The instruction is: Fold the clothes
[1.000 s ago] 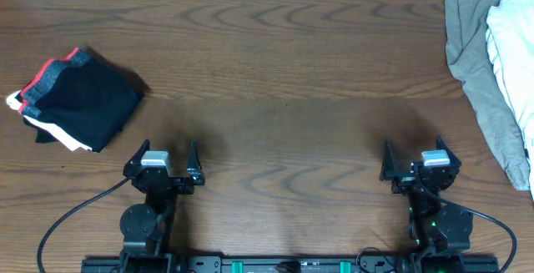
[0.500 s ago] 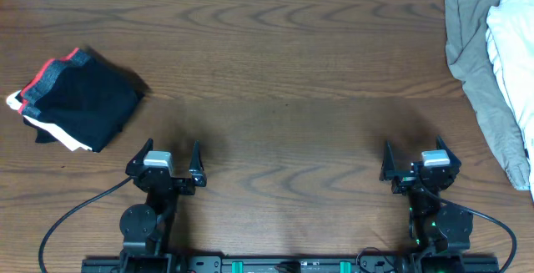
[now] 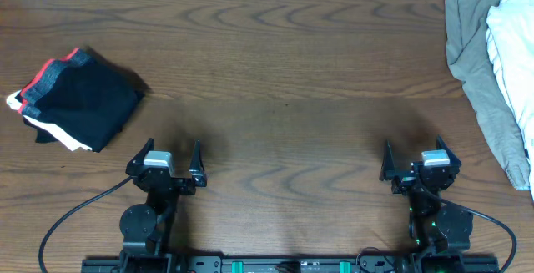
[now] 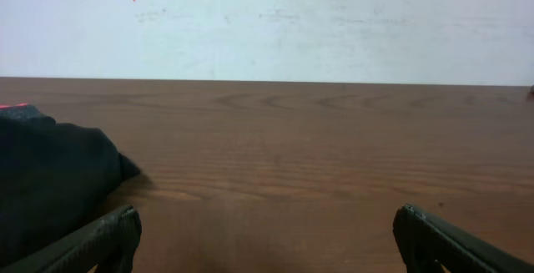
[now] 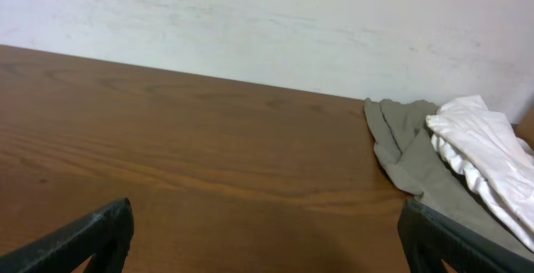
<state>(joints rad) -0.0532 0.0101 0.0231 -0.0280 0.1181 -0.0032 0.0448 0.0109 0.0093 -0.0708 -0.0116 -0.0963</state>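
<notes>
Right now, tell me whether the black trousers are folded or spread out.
Folded: the black trousers lie as a compact bundle, with no legs stretched out across the wood.

both arms sit folded back at the near edge, well apart. the left gripper [image 3: 171, 154] points away from its base, jaws spread wide, holding nothing. the right gripper [image 3: 412, 153] is posed alike, jaws wide and empty.

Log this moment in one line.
trousers: folded, left edge | left gripper: open, empty | right gripper: open, empty | heap: right edge
</notes>
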